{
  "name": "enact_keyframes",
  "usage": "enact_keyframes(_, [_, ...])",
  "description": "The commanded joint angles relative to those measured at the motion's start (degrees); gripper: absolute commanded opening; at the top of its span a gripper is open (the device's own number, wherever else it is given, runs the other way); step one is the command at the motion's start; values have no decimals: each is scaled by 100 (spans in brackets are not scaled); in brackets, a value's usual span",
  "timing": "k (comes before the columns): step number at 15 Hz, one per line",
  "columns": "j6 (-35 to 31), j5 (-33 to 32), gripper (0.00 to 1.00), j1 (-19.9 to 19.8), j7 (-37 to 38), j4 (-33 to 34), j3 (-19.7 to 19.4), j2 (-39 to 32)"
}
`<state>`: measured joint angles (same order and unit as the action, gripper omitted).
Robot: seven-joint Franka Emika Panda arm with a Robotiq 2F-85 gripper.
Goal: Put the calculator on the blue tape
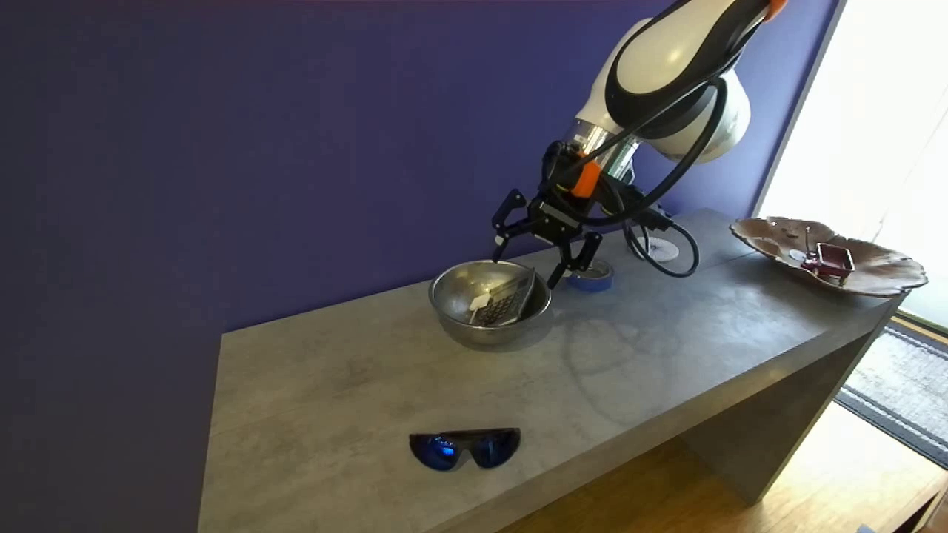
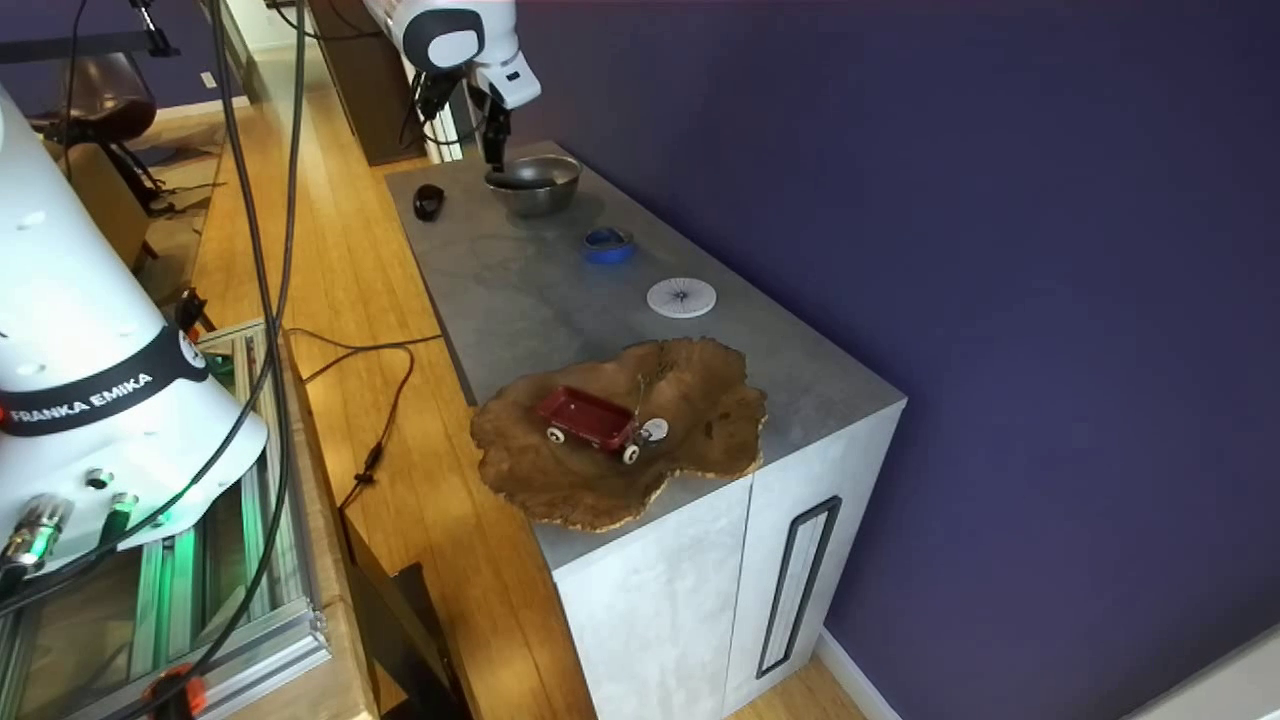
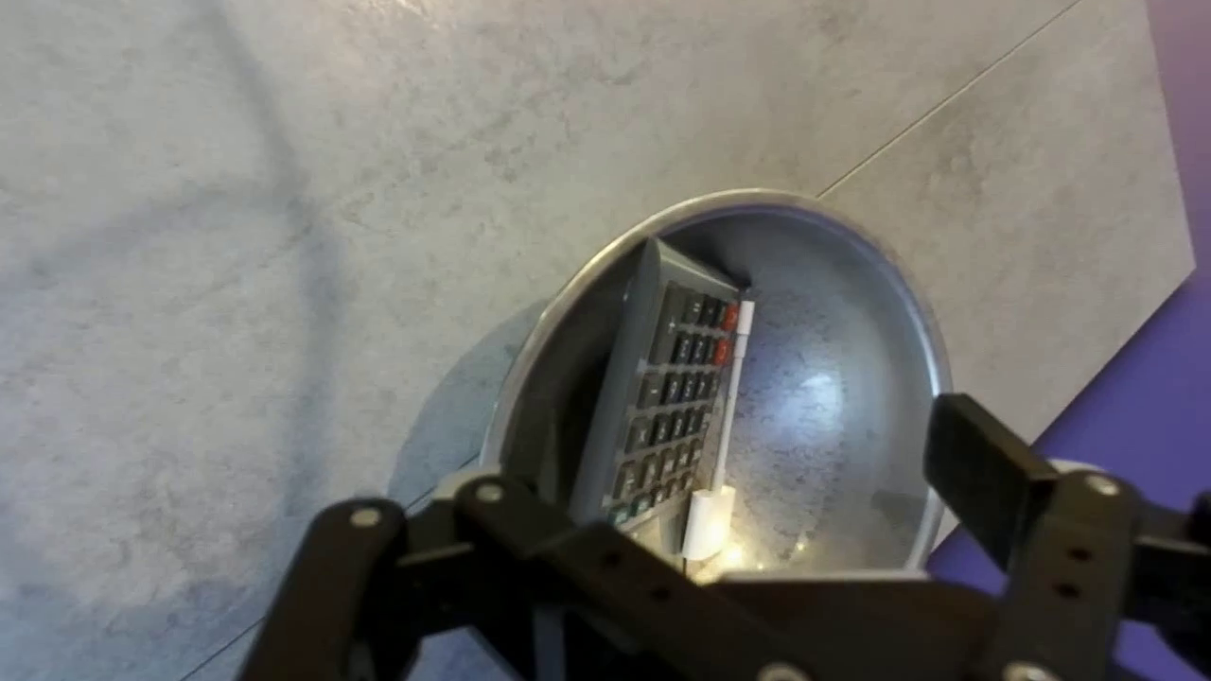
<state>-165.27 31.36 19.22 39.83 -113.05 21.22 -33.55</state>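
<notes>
Calculator (image 1: 506, 303) tilted in bowl (image 1: 492, 335) — tool (image 1: 525, 271) spread above — blue tape (image 1: 594, 284) nearby.

Smooth, reflective metal is seen in the bowl (image 3: 833, 312). The calculator (image 3: 674, 397) is cased in smooth, matt-looking plastic. The blue tape (image 2: 609, 255) is smooth-sided; a mirror-like gloss is seen on the sunglasses (image 1: 463, 442). A mostly matt finish is shown by the tool (image 1: 526, 271). The table (image 1: 318, 385) is surfaced in low-sheen, mottled, stone-like material; rough-edged wood is seen in the tray (image 2: 700, 395).
</notes>
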Motion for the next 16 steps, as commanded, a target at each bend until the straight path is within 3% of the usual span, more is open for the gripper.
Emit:
enact_keyframes(1, [-231, 113, 100, 32, -157, 272, 3, -351])
enact_keyframes(4, [-121, 110, 100, 64, -98, 186, -57, -281])
enact_keyframes(5, [-290, -11, 100, 362, 240, 127, -411, -245])
enact_keyframes(6, [-293, 24, 100, 337, 242, 197, -388, -326])
enact_keyframes(8, [-220, -74, 100, 571, 578, 275, -706, -438])
enact_keyframes(16, [-482, -28, 100, 527, 536, 359, -532, -443])
